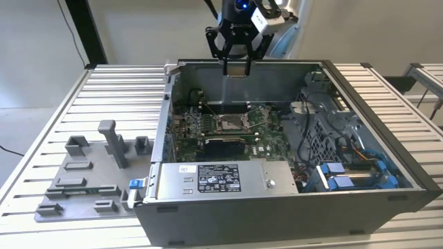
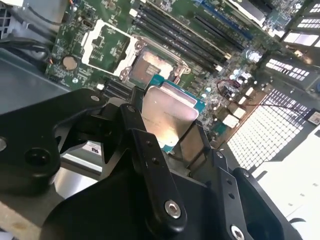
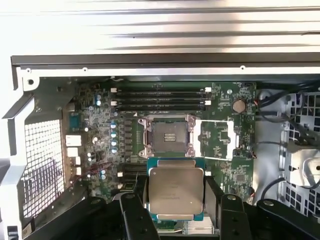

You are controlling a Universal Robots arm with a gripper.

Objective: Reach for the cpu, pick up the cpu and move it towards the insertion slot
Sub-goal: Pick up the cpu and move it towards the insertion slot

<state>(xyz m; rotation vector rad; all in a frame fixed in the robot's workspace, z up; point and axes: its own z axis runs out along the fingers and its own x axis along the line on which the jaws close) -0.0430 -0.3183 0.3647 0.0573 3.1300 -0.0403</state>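
Aloft, cpu [image 3: 176, 192] between fingers [image 3: 134, 210], above insertion slot [image 3: 167, 137]

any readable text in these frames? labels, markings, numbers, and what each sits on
Nothing can be quoted.
Large white label on the power supply: print and symbols, too small to read.
Smaller white sticker above it on the same housing: too small to read.
Top of the cpu, held in the gripper above the insertion slot: faint etched marks, unreadable.
Motherboard silkscreen in both wrist views: blurred, unreadable.
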